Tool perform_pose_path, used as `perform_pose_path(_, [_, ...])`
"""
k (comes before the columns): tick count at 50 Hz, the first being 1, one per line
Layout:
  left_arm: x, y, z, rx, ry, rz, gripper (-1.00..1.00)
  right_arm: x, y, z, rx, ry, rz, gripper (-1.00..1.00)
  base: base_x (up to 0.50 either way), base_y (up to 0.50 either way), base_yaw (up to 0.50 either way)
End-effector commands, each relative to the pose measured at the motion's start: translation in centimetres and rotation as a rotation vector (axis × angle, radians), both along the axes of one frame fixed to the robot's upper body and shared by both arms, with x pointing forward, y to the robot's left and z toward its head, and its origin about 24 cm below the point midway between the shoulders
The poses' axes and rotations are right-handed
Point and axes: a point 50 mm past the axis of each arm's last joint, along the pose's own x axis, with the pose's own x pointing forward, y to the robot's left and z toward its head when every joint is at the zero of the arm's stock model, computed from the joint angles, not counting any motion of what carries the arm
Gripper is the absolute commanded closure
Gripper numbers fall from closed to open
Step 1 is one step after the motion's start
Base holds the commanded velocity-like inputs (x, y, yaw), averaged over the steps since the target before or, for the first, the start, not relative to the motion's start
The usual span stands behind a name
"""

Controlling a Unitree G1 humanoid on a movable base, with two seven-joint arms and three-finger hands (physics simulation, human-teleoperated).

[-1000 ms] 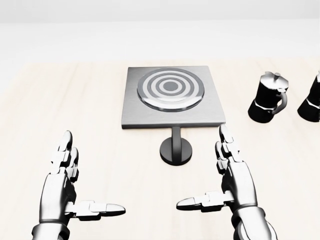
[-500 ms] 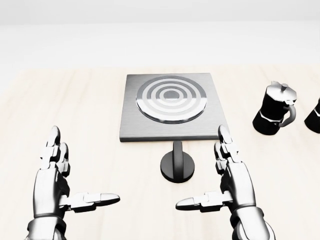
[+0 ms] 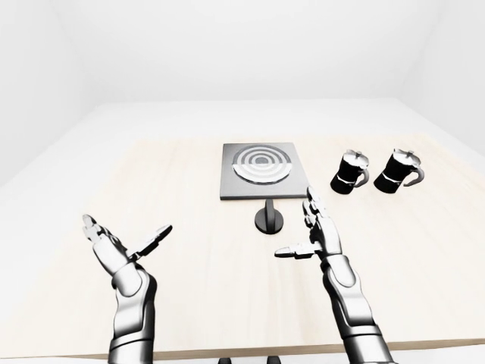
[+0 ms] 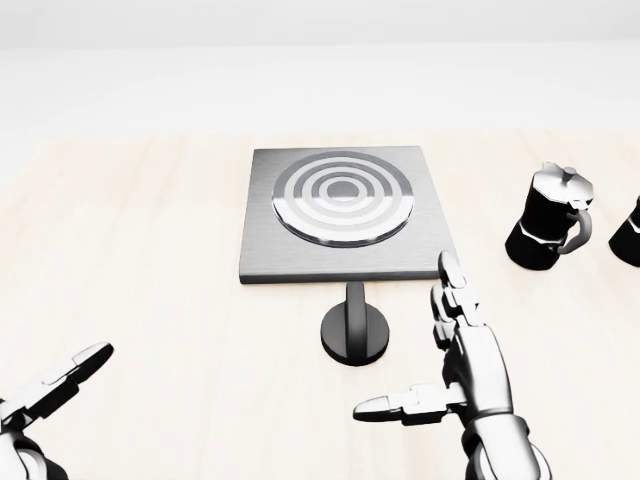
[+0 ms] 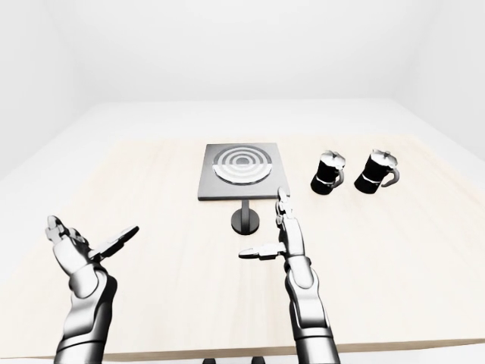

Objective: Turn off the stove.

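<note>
A wide pale counter (image 3: pixel 189 303) is seen, with bare wood lying between the two robot hands and on either side of the stove (image 4: pixel 343 212). The stove sits near the counter's middle, its round black knob (image 4: pixel 355 333) just below its lower edge in the head view. Two black moka pots (image 3: pixel 350 172) (image 3: pixel 398 171) stand close together to its right, near the far edge.

Since the earlier frames, the left robot hand (image 3: pixel 121 246) has been swung outward and lowered to the head view's bottom-left corner. The right robot hand (image 4: pixel 460 360) has stayed beside the knob, not touching it. Both are held with fingers held together, thumbs pointing inward, clasping nothing.
</note>
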Motion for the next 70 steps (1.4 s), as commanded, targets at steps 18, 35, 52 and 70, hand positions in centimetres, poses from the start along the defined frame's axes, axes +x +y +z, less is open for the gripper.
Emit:
perform_pose_path(18, [-0.9, 2.9, -1.9, -0.060, 0.081, 0.101, -1.00, 0.2, 0.3, -0.6, -0.031, 0.039, -0.006, -1.00, 0.00, 0.00, 0.00])
perform_pose_path(35, [-0.9, 2.9, -1.9, -0.060, 0.081, 0.101, -1.00, 0.2, 0.3, -0.6, -0.031, 0.039, -0.006, -1.00, 0.00, 0.00, 0.00])
perform_pose_path(52, [-1.2, 2.8, -2.2, -0.055, 0.091, 0.099, -1.00, 2.2, 1.4, -1.6, -0.032, 0.078, 0.048, -1.00, 0.00, 0.00, 0.00])
perform_pose_path(70, [-1.3, 2.8, -2.1, -0.054, 0.087, 0.089, -1.00, 3.1, 3.3, -4.6, -0.017, 0.239, 0.113, -1.00, 0.00, 0.00, 0.00])
